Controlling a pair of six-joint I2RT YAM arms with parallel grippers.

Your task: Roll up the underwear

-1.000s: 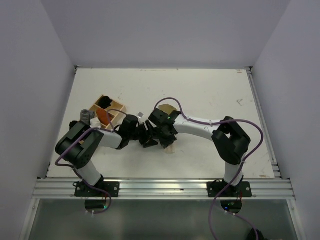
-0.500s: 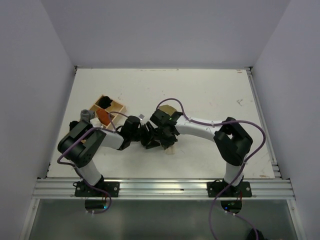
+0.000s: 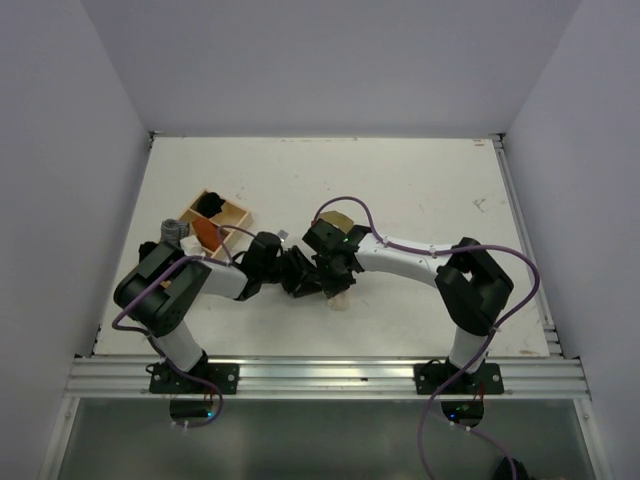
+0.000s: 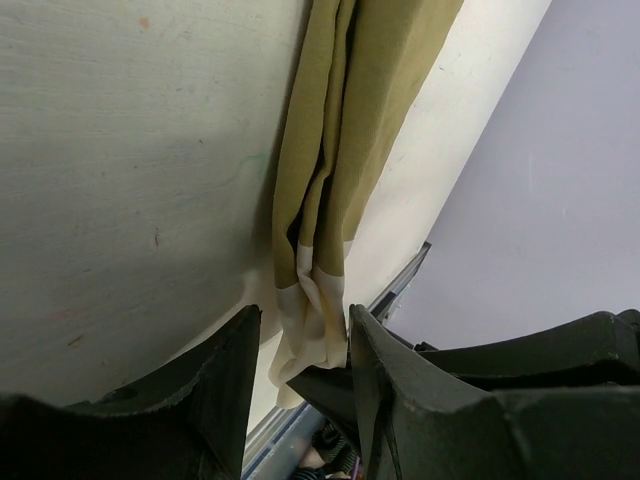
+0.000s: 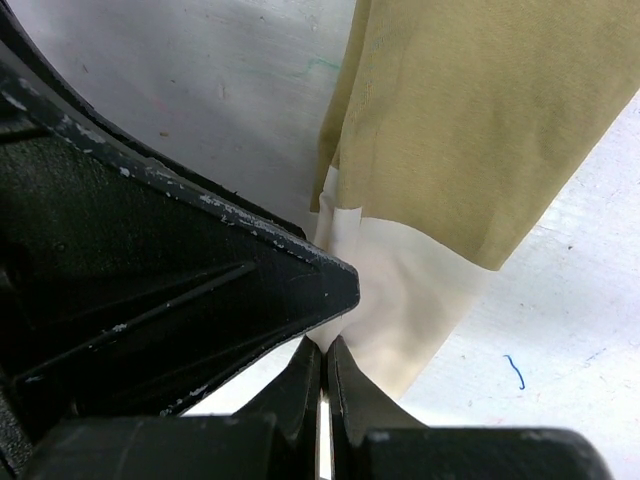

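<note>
The underwear (image 3: 340, 217) lies mid-table, an olive-khaki cloth with a cream band, mostly hidden under the two grippers in the top view. In the left wrist view it (image 4: 340, 130) hangs in long folds, and its cream end sits between my left gripper's (image 4: 300, 322) spread fingers (image 4: 225, 385). My left gripper (image 3: 302, 278) is open around that end. My right gripper (image 5: 322, 345) is shut, pinching the cream band of the underwear (image 5: 480, 120). In the top view the right gripper (image 3: 335, 274) is right beside the left one.
A wooden compartment box (image 3: 236, 212) stands at the left. It holds an orange-red cloth bundle (image 3: 207, 233) and a dark item (image 3: 208, 203). A grey cylinder (image 3: 172, 229) stands beside it. The table's near rail runs below both arm bases.
The right arm's elbow has shifted to the right. The left gripper has barely moved. The cloth stays pinched.
</note>
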